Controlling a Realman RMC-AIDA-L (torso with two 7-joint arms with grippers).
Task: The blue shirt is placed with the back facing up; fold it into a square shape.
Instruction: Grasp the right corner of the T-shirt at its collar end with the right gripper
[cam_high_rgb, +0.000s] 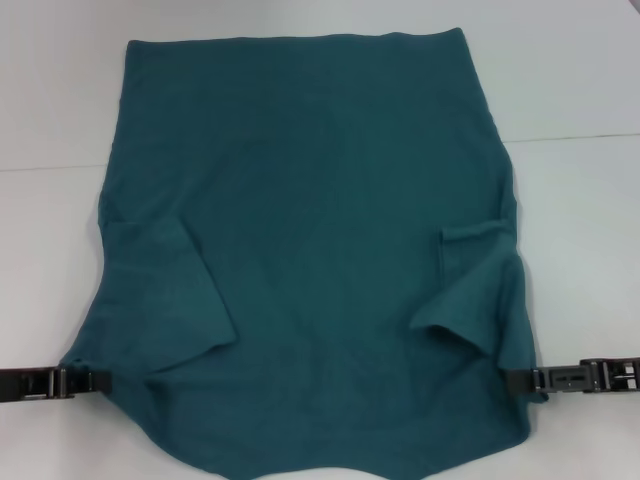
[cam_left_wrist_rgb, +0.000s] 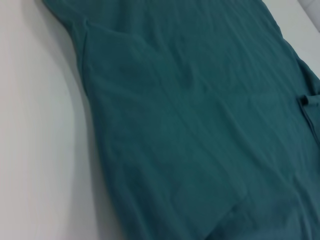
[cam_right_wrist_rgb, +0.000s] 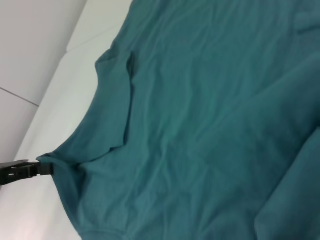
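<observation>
Claws (cam_high_rgb: 95, 380) (cam_high_rgb: 528, 380) at shirt (cam_high_rgb: 310, 230) edges

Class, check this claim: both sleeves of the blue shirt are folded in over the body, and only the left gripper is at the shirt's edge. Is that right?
Not quite. The blue shirt does have both sleeves folded in, but the head view shows both grippers at its edges: the left gripper on one side and the right gripper on the other.
</observation>
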